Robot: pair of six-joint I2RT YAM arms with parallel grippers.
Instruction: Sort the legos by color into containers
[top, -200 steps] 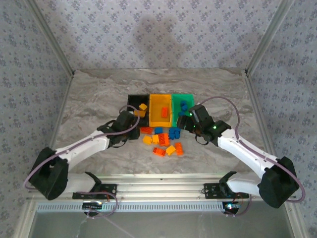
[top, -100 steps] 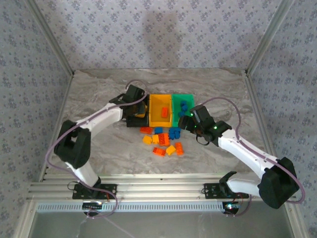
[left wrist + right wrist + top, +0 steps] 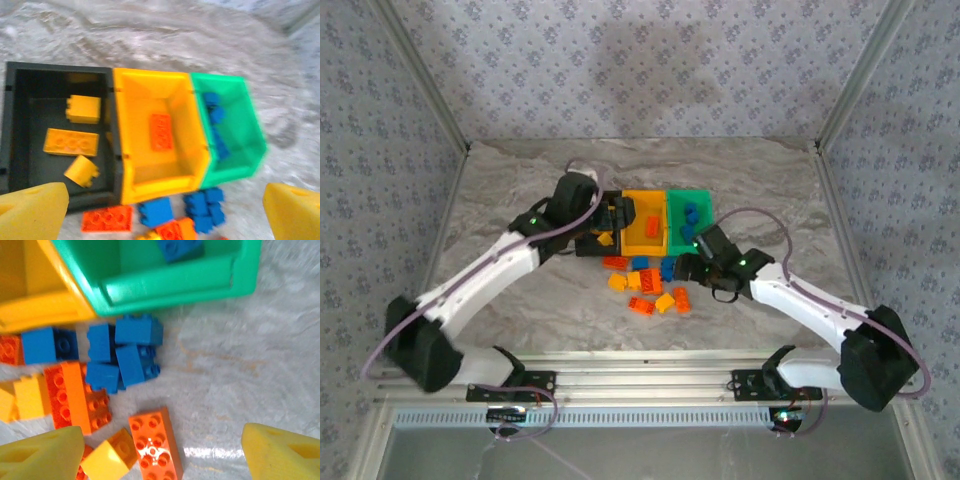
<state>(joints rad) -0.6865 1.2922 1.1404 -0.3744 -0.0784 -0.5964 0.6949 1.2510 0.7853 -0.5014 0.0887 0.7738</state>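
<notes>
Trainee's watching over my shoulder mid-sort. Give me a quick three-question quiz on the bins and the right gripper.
1. Which colour of brick lies in the black bin? A blue, B yellow, C orange-red.
2. True or false: the right gripper hangs open over loose bricks in front of the bins.
3. How many bricks lie in the yellow bin?

Key
1. B: three yellow bricks.
2. True.
3. One, an orange-red brick.

Overhead rear view of whole table (image 3: 770, 180); both wrist views close, downward, sharing green bin (image 3: 242, 135).
</notes>
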